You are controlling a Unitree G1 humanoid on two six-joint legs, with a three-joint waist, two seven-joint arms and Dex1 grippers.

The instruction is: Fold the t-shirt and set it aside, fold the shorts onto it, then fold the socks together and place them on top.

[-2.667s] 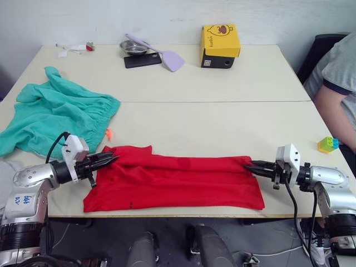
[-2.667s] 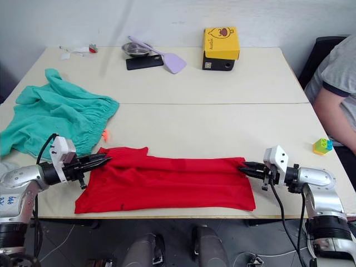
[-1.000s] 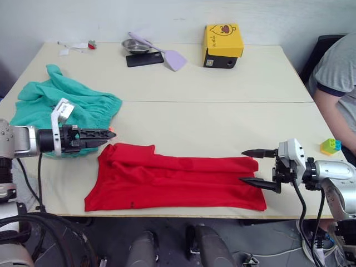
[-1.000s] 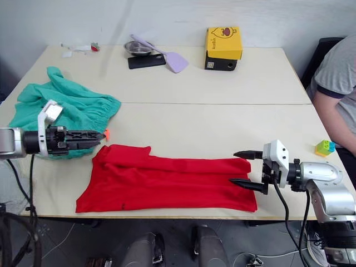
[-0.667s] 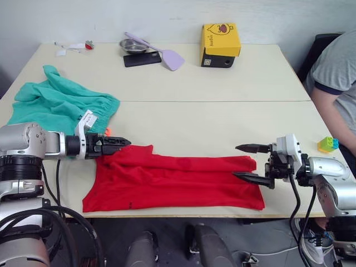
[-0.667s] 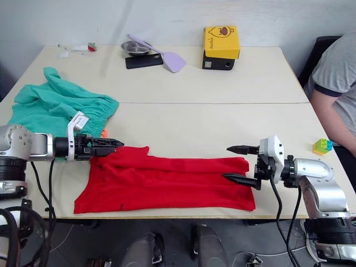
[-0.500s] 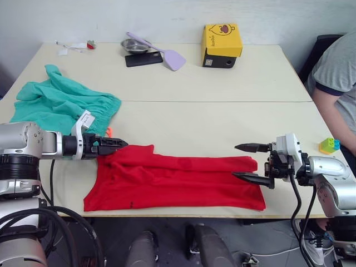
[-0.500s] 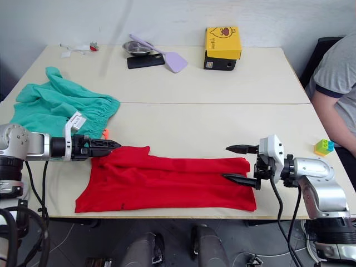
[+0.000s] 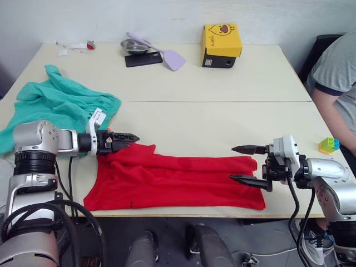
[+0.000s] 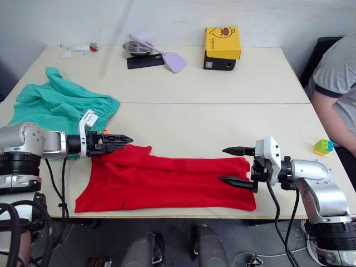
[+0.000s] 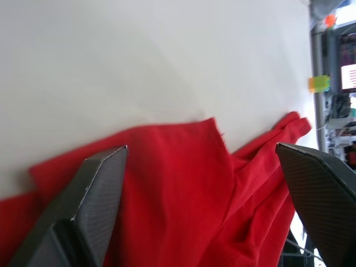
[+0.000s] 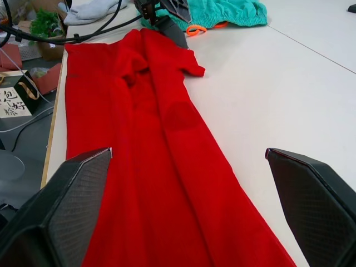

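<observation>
The red t-shirt lies folded into a long strip along the table's front edge. My left gripper reaches over the strip's far left corner; in the left wrist view the left gripper is open, with red cloth between its fingers. My right gripper is open at the strip's right end, one finger past the far edge and one over the cloth. The teal shorts lie crumpled at the left, orange drawstring beside my left gripper. The light grey socks lie beyond the shirt's left end.
At the back of the table stand a yellow box, a metal bowl, a black phone and a lilac spatula. Toy bricks sit at the right edge, next to a seated person.
My left gripper has swung from over the shorts to the shirt's far left corner. My right gripper, now open, has edged inward over the shirt's right end.
</observation>
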